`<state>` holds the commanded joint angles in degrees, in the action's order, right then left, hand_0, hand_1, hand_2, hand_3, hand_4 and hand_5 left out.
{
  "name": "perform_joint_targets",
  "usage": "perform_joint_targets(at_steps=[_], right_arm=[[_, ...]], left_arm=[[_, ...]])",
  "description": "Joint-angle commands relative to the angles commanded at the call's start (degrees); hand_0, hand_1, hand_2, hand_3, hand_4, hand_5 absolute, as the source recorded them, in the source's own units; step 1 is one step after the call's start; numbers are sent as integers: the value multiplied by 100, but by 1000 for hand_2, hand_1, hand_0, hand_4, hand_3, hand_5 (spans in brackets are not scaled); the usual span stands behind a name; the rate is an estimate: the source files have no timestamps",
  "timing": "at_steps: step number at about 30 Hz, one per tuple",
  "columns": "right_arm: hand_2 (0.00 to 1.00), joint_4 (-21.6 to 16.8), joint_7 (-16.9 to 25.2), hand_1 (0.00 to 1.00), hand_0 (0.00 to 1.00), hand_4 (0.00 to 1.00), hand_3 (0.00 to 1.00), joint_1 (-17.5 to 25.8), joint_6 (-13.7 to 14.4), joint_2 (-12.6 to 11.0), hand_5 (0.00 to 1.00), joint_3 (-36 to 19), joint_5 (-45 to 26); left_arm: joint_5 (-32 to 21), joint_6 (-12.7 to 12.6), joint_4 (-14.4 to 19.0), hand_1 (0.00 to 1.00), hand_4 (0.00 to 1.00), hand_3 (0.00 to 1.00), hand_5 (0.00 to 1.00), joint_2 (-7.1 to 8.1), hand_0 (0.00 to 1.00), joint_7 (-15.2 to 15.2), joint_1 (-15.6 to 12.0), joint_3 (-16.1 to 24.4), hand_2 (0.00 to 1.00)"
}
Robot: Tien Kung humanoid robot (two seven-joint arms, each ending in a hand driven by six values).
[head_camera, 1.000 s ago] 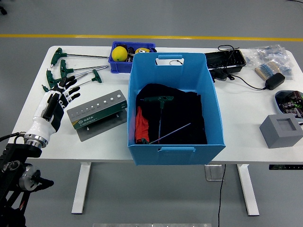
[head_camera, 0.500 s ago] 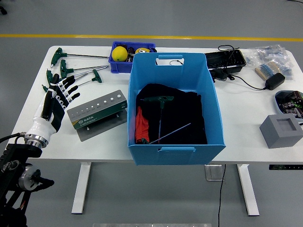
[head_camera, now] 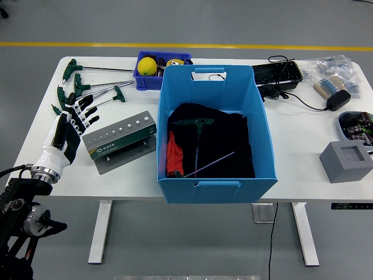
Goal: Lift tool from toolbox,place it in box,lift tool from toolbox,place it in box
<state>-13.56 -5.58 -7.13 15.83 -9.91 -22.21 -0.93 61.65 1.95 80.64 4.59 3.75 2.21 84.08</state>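
My left hand (head_camera: pixel 80 109) hovers over the table's left side with its fingers spread, holding nothing. Its fingertips reach the handles of several green T-handle wrenches (head_camera: pixel 93 88) that lie loose on the table at the back left. Just right of the hand stands the grey and green tool stand (head_camera: pixel 119 140) with a row of empty holes. The big blue box (head_camera: pixel 213 131) sits mid-table; inside it lie a green T-handle wrench (head_camera: pixel 196 125), a thin metal rod (head_camera: pixel 210 163) and a piece of red cloth (head_camera: pixel 173 154) on black cloth. My right arm does not show.
A small blue bin (head_camera: pixel 152 69) with a yellow ball stands behind the box. At the right are a black tray (head_camera: pixel 278 74), a cable with power adapter (head_camera: pixel 338 100), a bag of parts (head_camera: pixel 333 71), a grey block (head_camera: pixel 346 161) and a circuit board (head_camera: pixel 356 124).
My left hand has shifted a little; nothing else has moved.
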Motion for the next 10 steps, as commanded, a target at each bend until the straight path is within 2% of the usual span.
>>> perform_joint_targets(at_steps=[10], right_arm=[[676, -2, 2, 604, 629, 761, 548, 17, 6, 0, 665, -4, 7]], left_arm=[[12, 4, -41, 919, 925, 859, 998, -12, 856, -32, 11, -33, 964]])
